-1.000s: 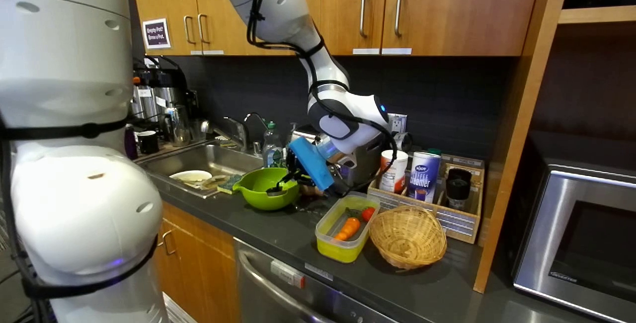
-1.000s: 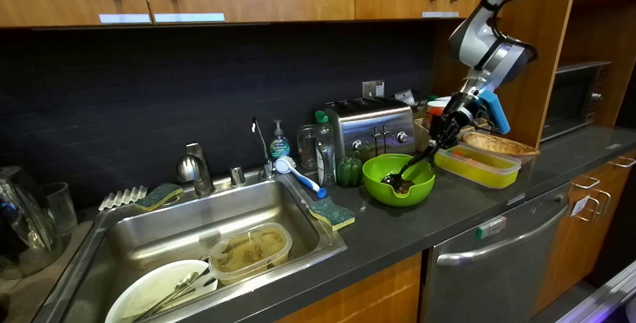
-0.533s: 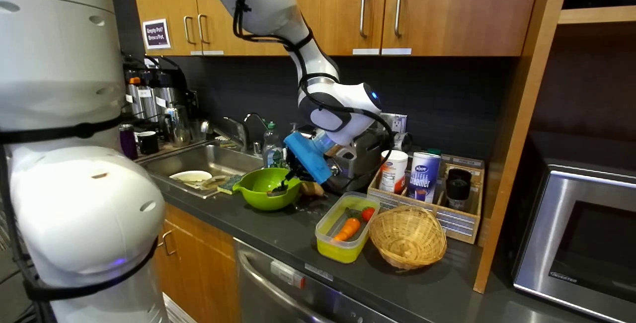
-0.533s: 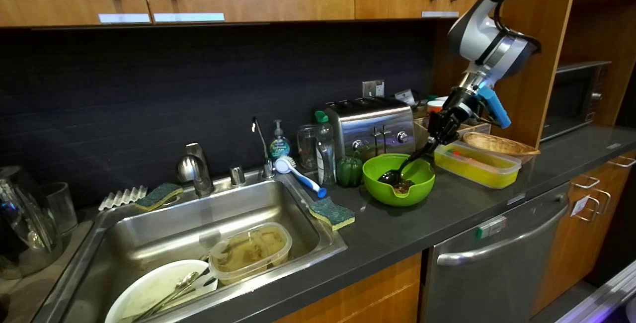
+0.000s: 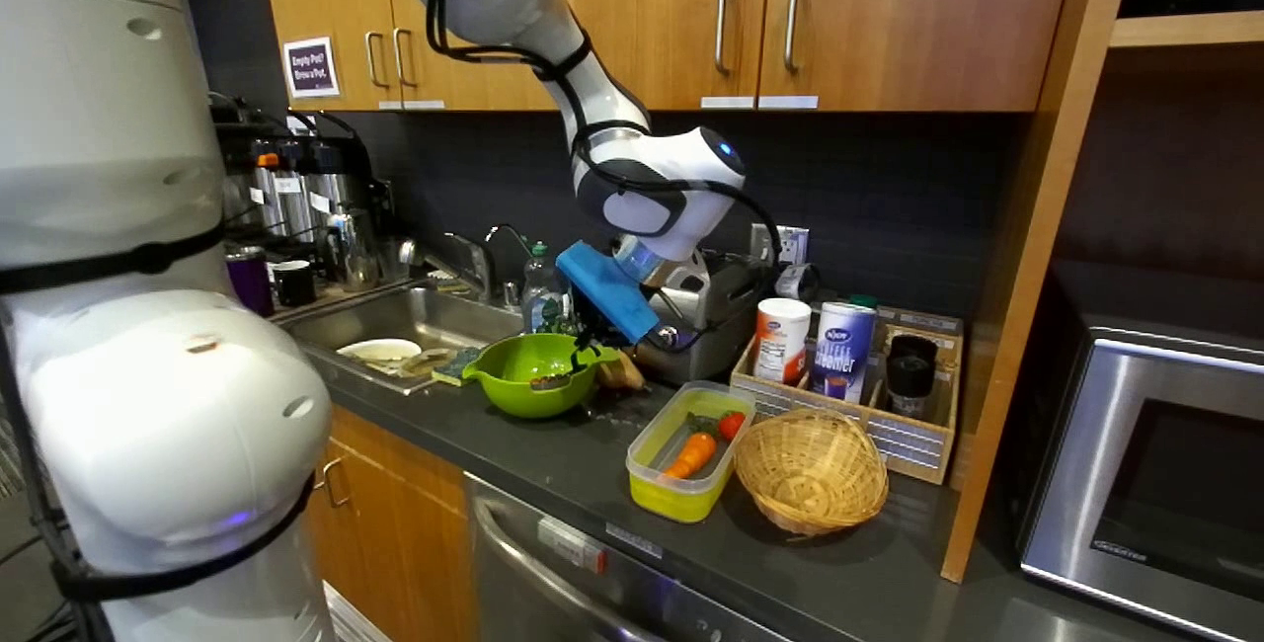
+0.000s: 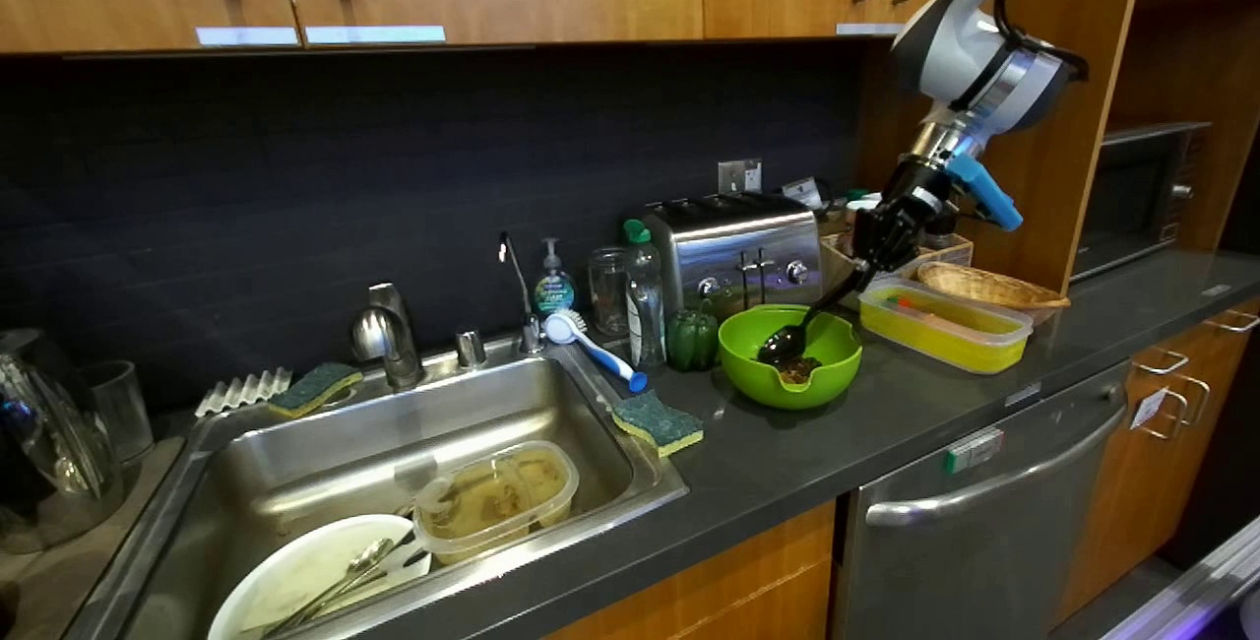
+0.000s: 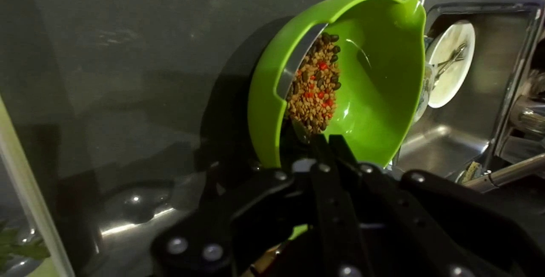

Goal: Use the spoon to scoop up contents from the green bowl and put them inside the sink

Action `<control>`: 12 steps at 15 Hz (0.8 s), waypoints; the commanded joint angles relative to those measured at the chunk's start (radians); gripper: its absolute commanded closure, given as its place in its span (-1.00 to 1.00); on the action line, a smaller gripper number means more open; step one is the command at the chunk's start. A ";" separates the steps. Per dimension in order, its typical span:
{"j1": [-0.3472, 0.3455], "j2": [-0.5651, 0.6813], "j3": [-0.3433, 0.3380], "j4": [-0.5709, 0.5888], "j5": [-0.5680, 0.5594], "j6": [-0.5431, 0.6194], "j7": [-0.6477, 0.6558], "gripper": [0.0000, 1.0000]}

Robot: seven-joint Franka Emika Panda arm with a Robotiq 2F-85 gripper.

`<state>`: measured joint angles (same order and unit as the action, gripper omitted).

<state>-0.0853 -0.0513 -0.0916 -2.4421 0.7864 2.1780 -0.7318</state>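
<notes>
Steel sink [image 6: 325, 478]; toaster [image 6: 728, 256]; white dish [image 6: 281, 561] in the sink, cut off in an exterior view; green bowl [image 6: 753, 379], before the toaster; gripper [image 7: 328, 139], closed on a black spoon [image 6: 784, 346], scoop inside that bowl; green pepper [image 6: 692, 340], beside it; sponge [image 6: 655, 418], between bowl and sink; whether the scoop is loaded cannot be told.

Black spoon [image 6: 787, 343] slants down into the green bowl [image 6: 751, 374], upper handle pinched in the dark jaws. Spoon head inside the rim, beside brown bits [image 6: 801, 371]; contact with them cannot be told. Bowl upright on the bench [image 6: 758, 455], green pepper [image 6: 693, 341] just beside it, toaster [image 6: 724, 251] behind. The sink [image 6: 325, 468], well apart from the spoon, holds a clear tub [image 6: 497, 540] of murky liquid [image 6: 517, 484] and a white dish [image 6: 281, 561] with cutlery [image 6: 340, 586] in it. A sponge [image 6: 655, 418] lies between sink and bowl.
</notes>
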 commanded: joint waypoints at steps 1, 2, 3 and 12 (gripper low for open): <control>0.015 -0.068 0.013 -0.044 -0.049 0.053 0.062 0.98; 0.018 -0.078 0.016 -0.050 -0.066 0.070 0.072 0.98; 0.022 -0.089 0.021 -0.058 -0.084 0.092 0.085 0.98; 0.074 -0.178 0.045 -0.118 -0.315 0.222 0.254 0.98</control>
<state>-0.0300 -0.1761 -0.0494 -2.5235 0.5384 2.3630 -0.5453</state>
